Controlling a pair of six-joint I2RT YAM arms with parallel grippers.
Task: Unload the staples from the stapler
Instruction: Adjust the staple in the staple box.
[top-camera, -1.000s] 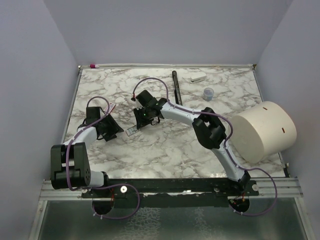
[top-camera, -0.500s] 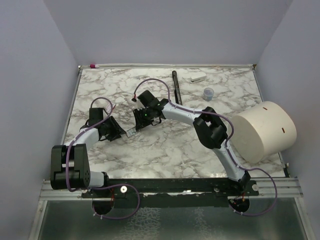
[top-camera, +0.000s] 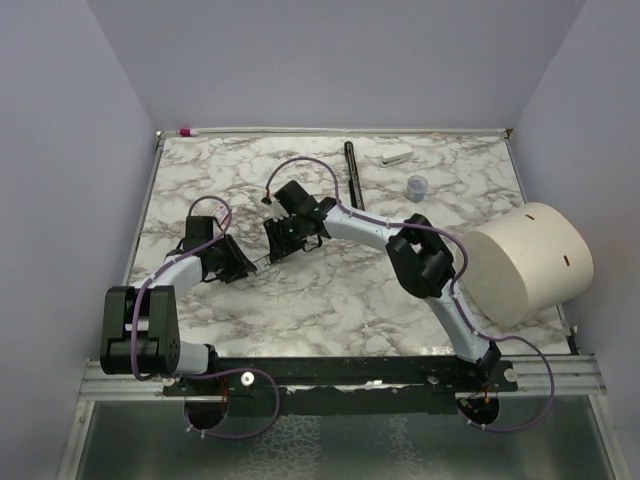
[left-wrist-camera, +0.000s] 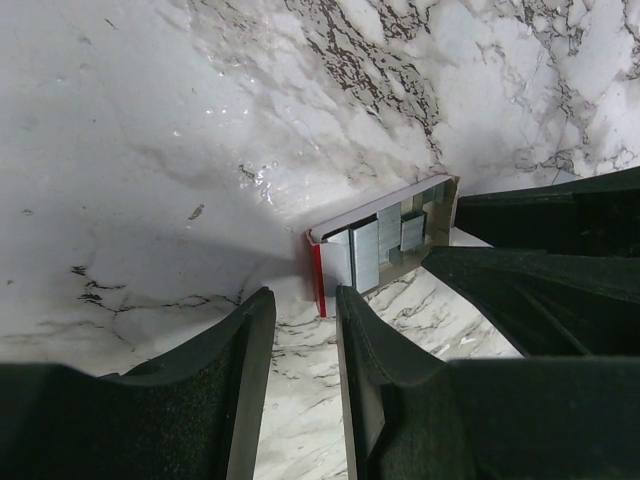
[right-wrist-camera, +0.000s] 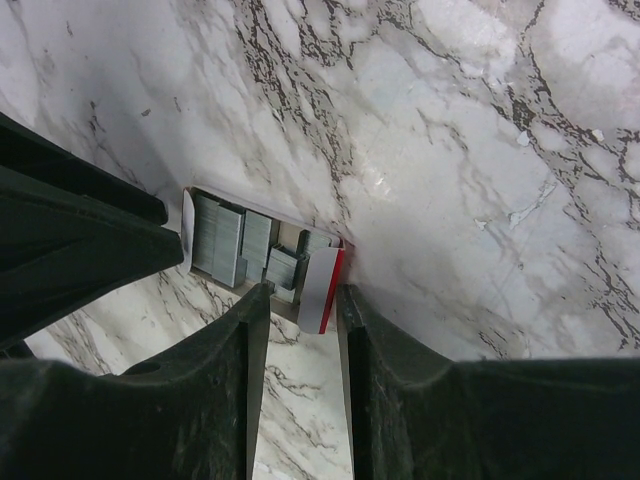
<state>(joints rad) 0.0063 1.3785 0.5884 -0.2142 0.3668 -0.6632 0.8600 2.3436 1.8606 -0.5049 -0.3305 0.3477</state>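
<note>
The staple box (top-camera: 259, 263) is a tiny red-and-white open case lying flat on the marble between my two grippers. Grey strips of staples (left-wrist-camera: 376, 248) lie inside it and also show in the right wrist view as staples (right-wrist-camera: 226, 246). My left gripper (left-wrist-camera: 305, 296) is open by a narrow gap. The staple box's red corner (left-wrist-camera: 318, 285) pokes just between its tips, and the left finger is clear of it. My right gripper (right-wrist-camera: 303, 292) is open at the other end. The white-and-red end flap (right-wrist-camera: 322, 288) sits loosely in its gap.
A long thin black bar (top-camera: 353, 175) and a small white block (top-camera: 396, 155) lie at the back. A little grey cup (top-camera: 417, 186) stands right of them. A big white cylinder (top-camera: 527, 262) fills the right side. The table's walls close in on three sides.
My left gripper has slid right up to the staple box's end while its jaws narrowed. My right gripper's jaws have widened around the other end. The staple box has barely shifted.
</note>
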